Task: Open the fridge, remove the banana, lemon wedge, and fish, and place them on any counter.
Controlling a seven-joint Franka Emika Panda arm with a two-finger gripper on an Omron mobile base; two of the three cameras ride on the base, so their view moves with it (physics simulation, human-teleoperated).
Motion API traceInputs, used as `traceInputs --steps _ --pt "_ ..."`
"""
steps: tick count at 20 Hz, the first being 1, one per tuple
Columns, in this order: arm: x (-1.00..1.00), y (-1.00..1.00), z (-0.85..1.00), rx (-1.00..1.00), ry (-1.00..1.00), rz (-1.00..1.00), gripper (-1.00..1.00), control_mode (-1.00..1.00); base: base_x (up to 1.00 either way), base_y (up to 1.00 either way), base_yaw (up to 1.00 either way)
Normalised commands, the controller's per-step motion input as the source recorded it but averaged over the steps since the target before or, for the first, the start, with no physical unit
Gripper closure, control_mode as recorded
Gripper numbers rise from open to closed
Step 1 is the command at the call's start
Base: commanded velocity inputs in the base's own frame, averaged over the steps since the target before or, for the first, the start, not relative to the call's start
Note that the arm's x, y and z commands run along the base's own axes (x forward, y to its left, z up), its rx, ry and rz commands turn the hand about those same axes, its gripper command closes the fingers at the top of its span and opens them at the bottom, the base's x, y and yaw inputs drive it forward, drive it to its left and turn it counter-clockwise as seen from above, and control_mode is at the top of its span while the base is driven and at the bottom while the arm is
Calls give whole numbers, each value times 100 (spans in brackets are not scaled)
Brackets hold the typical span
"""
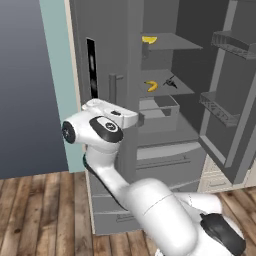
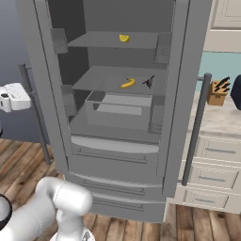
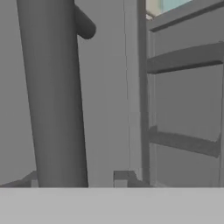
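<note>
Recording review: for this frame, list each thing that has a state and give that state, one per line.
fridge: both upper doors swung open, lower drawers shut.
lemon wedge: lying on the top shelf.
banana: lying on the middle shelf, left of the fish.
fish: lying on the middle shelf.
gripper: beside the left door's bar handle, holding nothing; jaw opening unclear.

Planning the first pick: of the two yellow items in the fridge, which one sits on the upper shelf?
The lemon wedge, short and stubby, sits alone on the upper shelf. The longer curved banana lies one shelf lower, beside the dark fish.
</note>
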Motion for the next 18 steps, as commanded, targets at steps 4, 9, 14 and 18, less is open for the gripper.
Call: traceInputs --steps 4,9,14,18 --pt "2 40 -38 0 0 -31 -100 -100 0 0 0" --pt "15 0 -48 0 0 -26 -100 -100 0 0 0" --pt "-5 0 -8 0 -6 -27 -100 -100 0 0 0" --pt "-54 16 11 0 -27 -11 -100 -100 0 0 0"
